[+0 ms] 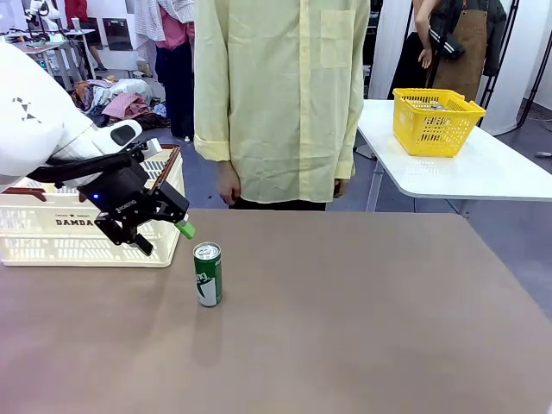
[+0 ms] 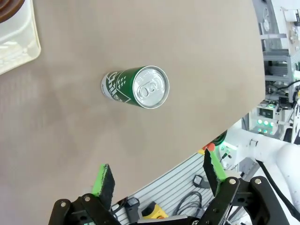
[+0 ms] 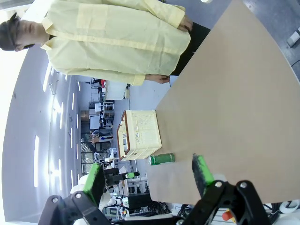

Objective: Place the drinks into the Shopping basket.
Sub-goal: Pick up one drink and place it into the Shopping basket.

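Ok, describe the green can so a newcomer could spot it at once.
Start at the brown table and find the cream slotted basket at its left end. Just right of it, near the open left tool, a slim green can stands upright, alone on the bare tabletop.

The green can [image 1: 207, 274] is glossy metal with a bright silver top. The Shopping basket [image 1: 43, 237] is smooth cream plastic. The brown tabletop [image 1: 362, 319] looks matt.
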`<state>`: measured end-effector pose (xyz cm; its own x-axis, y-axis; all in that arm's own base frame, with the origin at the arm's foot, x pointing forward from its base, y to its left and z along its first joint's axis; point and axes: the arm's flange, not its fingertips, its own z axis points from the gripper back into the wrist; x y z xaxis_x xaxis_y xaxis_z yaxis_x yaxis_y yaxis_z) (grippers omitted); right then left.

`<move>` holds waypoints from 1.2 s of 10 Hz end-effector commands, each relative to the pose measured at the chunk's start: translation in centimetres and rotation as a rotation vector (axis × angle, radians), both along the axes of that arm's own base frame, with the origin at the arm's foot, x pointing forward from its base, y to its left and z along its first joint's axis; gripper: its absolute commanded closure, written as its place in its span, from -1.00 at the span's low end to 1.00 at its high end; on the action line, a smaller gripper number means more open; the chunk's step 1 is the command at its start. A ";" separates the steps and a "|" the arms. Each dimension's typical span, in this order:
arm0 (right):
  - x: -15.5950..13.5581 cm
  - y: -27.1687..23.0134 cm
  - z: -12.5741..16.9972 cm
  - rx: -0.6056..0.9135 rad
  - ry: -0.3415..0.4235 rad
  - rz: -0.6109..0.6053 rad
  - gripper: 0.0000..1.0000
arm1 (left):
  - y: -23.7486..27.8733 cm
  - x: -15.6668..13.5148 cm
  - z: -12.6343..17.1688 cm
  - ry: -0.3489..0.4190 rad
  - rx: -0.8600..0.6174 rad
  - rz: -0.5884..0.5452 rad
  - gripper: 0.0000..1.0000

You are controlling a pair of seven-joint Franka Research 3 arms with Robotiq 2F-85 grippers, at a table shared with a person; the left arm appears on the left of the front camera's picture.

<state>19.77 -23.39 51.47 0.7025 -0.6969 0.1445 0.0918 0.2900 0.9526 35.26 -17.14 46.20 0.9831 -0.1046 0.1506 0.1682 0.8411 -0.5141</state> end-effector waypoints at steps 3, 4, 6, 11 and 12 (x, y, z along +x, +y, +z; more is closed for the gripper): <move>0.1 -0.1 0.0 0.001 -0.036 0.004 -1.00 | -3.2 1.0 -0.1 0.011 0.114 -0.004 -1.00; 0.1 -0.1 0.0 0.001 -0.036 0.004 -1.00 | -4.7 1.8 -0.1 0.026 0.165 -0.021 -1.00; 0.1 -0.1 0.0 0.001 -0.036 0.004 -1.00 | -6.5 2.9 -0.7 0.054 0.237 0.022 -1.00; 0.1 -0.1 0.0 0.001 -0.036 0.004 -1.00 | -10.5 6.3 -2.4 0.079 0.384 0.147 -1.00; 0.1 -0.1 0.0 0.001 -0.036 0.004 -1.00 | -10.4 6.7 -2.5 0.094 0.383 0.154 -1.00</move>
<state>19.77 -23.39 51.48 0.7026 -0.6967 0.1446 0.0917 0.2902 0.9526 41.33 -27.17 43.06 0.9980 -0.0032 0.0638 0.0150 0.9824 -0.1861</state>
